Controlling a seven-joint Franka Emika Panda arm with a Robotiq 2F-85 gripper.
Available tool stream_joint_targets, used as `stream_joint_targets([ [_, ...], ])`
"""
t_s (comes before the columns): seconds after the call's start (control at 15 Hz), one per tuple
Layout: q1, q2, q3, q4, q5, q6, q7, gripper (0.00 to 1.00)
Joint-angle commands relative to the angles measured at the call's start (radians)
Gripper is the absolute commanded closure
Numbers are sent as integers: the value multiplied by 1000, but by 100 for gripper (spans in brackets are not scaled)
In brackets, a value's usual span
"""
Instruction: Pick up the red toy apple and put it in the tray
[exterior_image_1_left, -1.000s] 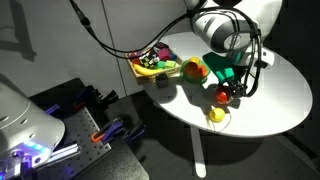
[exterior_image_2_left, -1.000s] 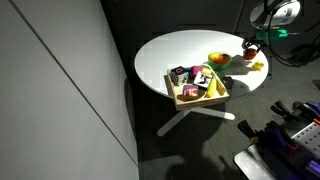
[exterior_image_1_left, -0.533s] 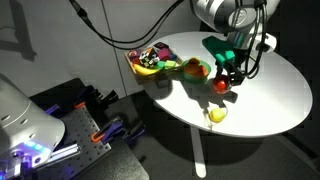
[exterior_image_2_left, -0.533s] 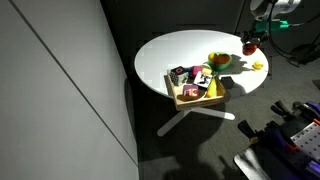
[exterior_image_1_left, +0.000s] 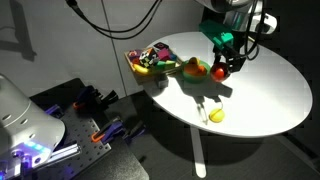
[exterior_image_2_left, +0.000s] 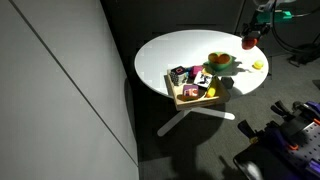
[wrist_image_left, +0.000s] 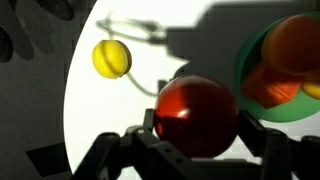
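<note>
One risk | gripper (wrist_image_left: 197, 135) clamped on apple (exterior_image_1_left: 219, 72), aloft | glossy apple could slip, or clip bowl (wrist_image_left: 244, 70) en route to tray (exterior_image_1_left: 138, 68)

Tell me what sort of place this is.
Probably a robotics lab: a white round table holds a tray of toy food, cables hang overhead, and machinery stands beside it.

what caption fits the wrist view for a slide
Wrist view: gripper shut on red toy apple, yellow ball and green bowl on white table beyond.
</note>
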Motion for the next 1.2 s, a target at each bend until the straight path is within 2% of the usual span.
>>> stream_joint_targets([
  [0.0, 17, -86, -12, -74, -27, -15, 21, 43],
  [0.27, 16, -113, -14, -103, -34, -32, 21, 43],
  [0.33, 4, -71, -1, -68, -13, -10, 0, 18],
  [1.0, 5, -82, -3, -84, -13, -14, 0, 18],
  [1.07, 5, -82, -3, -84, -13, -14, 0, 43],
  [1.13, 5, -82, -2, -79, -12, -22, 2, 43],
])
